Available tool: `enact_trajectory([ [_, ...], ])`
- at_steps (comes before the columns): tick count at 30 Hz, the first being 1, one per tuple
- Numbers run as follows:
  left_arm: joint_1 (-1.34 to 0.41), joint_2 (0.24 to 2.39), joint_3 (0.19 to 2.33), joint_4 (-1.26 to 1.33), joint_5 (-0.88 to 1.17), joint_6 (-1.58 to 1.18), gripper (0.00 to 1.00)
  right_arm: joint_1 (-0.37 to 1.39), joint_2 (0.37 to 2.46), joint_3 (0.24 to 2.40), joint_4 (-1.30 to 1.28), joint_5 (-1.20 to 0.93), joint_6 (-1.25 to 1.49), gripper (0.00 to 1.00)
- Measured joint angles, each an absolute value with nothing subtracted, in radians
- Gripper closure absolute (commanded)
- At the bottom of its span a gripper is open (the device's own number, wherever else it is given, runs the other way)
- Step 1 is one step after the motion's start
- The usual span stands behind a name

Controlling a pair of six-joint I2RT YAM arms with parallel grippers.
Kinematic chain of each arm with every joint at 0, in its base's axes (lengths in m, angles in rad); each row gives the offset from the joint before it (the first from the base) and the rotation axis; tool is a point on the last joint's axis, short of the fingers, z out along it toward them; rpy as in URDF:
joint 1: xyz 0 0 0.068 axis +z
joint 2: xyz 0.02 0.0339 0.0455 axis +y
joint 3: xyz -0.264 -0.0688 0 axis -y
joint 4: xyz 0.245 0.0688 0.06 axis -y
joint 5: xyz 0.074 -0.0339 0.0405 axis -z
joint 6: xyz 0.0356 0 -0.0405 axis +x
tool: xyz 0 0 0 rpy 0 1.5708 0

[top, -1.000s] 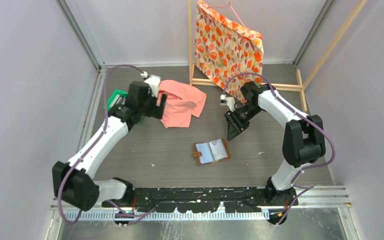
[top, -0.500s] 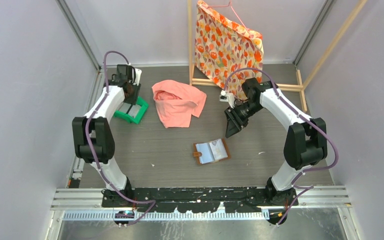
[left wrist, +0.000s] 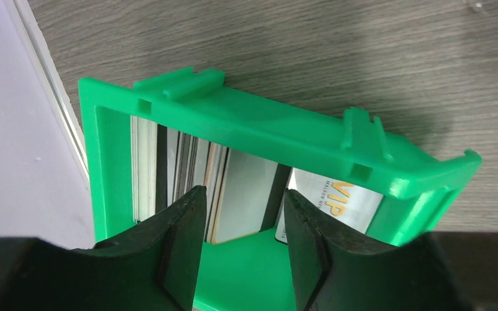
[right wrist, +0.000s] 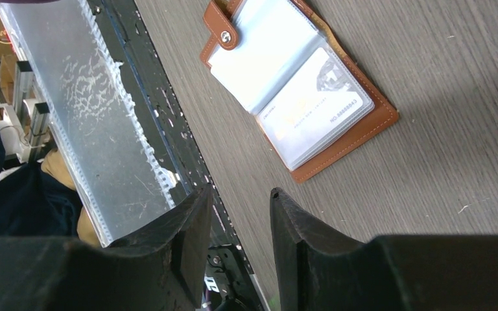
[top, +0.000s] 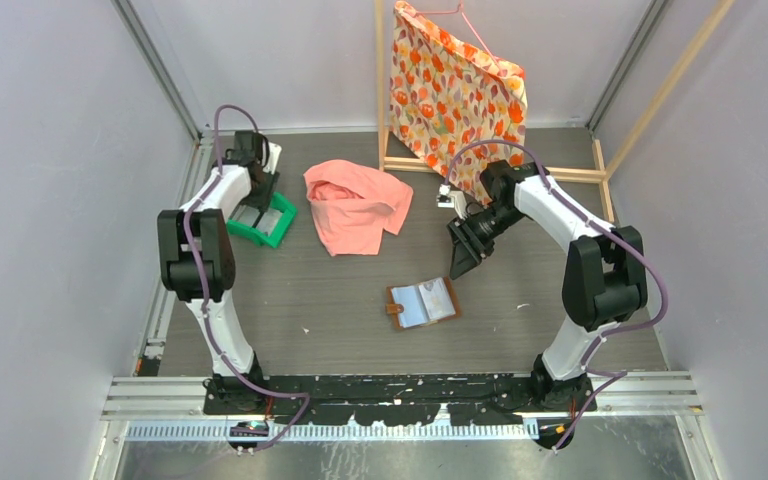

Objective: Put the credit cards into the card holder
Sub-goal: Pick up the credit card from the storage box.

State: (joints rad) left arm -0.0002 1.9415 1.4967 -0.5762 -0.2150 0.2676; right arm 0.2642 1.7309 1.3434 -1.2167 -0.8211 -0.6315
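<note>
**Left arm at the card tray, wallet lying open mid-bench**

The credit cards (left wrist: 185, 162) stand on edge, packed together inside a green tray (left wrist: 266, 120) at the far left of the bench (top: 310, 290). That upright packing probably keeps thin cards easy to pinch by an edge. The left end effector (left wrist: 244, 194) hangs right over the tray with its fingers spread. The card edges show in the gap between them, and nothing is pinched yet. I read this as lining up to take one card.

The card holder (right wrist: 298, 84) lies near the middle of the bench, well apart from the tray. It is folded open with its pale pockets facing up and its snap tab loose to one side, so the pockets are easy to reach from above. One pocket already shows a card. The right end effector (right wrist: 241, 193) hovers beyond the wallet's far edge, fingers parted and empty. It is likely waiting to steady the wallet.

Readable writing is scarce. A silver card leaning in the tray bears "VIP" in gold, and the small line below it is too fine to read. The card in the wallet shows "NO." and a run of digits, mostly eights.
</note>
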Motion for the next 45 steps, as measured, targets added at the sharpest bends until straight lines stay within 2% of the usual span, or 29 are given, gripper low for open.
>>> enact_trajectory([
  [9,0.056,1.995,1.524,-0.572,-0.199,0.274,0.56,0.264,1.748,1.343,-1.229,-0.830,-0.642,0.57],
  [13,0.065,2.008,1.538,-0.573,-0.178,0.274,0.66,0.264,1.748,1.343,-1.233,-0.834,-0.648,0.57],
  [19,0.065,2.008,1.544,-0.572,-0.171,0.278,0.87,0.264,1.748,1.343,-1.237,-0.837,-0.654,0.57],
  [25,0.065,2.007,1.549,-0.573,-0.167,0.278,0.99,0.264,1.749,1.343,-1.241,-0.838,-0.656,0.57],
  [45,0.065,1.959,1.549,-0.581,-0.115,0.278,1.00,0.264,1.758,1.343,-1.253,-0.841,-0.661,0.57],
])
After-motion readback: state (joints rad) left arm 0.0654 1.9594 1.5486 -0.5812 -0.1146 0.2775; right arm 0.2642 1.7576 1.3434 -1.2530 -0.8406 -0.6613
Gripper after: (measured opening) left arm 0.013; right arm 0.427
